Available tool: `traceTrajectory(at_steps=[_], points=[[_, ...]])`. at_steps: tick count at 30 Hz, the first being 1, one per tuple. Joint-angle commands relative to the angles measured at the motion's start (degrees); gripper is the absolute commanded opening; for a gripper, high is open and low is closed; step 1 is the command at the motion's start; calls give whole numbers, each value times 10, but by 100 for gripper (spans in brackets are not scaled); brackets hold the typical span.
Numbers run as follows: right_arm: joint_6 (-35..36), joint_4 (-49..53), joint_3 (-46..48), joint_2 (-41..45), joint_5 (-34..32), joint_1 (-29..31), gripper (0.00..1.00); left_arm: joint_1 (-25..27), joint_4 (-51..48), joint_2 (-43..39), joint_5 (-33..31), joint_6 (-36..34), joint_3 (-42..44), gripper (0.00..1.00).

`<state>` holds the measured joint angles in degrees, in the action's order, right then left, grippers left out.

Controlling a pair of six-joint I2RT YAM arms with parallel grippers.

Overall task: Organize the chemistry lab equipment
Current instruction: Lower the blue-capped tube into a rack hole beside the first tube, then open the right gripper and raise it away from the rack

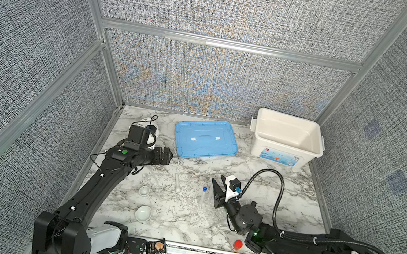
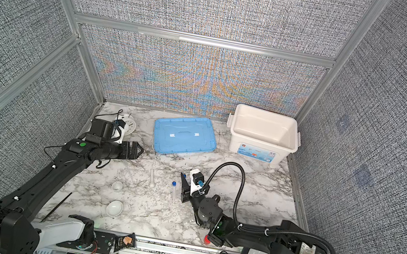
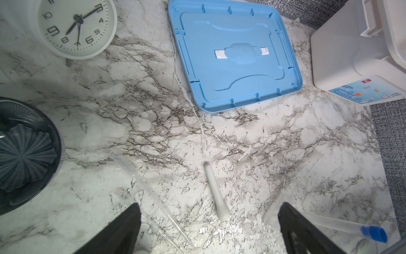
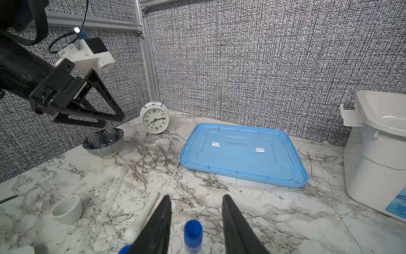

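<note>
Two white dishes [image 1: 144, 191] [image 1: 143, 213] sit at front left in both top views. The white pestle [image 1: 177, 182] lies mid-table. A clear blue-capped tube [image 1: 203, 197] lies just left of my right gripper [image 1: 218, 182]. In the right wrist view that gripper [image 4: 196, 198] is open, and the tube's blue cap [image 4: 193, 231] shows between the jaws with a gap on each side. A second blue cap [image 4: 125, 248] peeks beside one finger. My left gripper [image 3: 211, 205] hangs wide open and empty above the pestle [image 3: 214, 191], left of the blue lid.
A blue lid [image 1: 205, 139] lies flat at the back, with an open white bin [image 1: 287, 139] to its right. The alarm clock [image 3: 77, 26] and a patterned bowl [image 3: 22, 154] stand at back left. A red-capped item [image 1: 238, 244] and a black packet [image 1: 155, 248] are at the front edge.
</note>
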<state>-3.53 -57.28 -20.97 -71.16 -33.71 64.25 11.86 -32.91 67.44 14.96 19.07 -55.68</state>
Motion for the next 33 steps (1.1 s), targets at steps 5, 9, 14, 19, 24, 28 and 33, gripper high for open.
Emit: traceTrajectory(at_steps=[5, 9, 14, 19, 24, 28, 33], points=[[-121, 437, -97, 142, 29, -5, 62, 0, 20, -3, -9, -7, -3, 98], [-179, 639, -123, 212, 57, -5, 74, 0, 42, 8, 1, 2, -8, 98], [-209, 814, -146, 234, 133, -6, 90, 1, 64, 23, 13, 10, -14, 98], [-232, 866, -192, 180, 168, -17, 91, 0, 80, 25, 13, 13, -13, 99], [-363, 967, -375, 84, 341, -168, 80, 0, 84, 35, 9, 16, -13, 98], [-365, 987, -460, 16, 424, -226, 70, 0, 88, 31, 4, 12, -7, 98], [-310, 1048, -564, -100, 496, -272, 50, 0, 63, 29, -12, 17, -18, 99]])
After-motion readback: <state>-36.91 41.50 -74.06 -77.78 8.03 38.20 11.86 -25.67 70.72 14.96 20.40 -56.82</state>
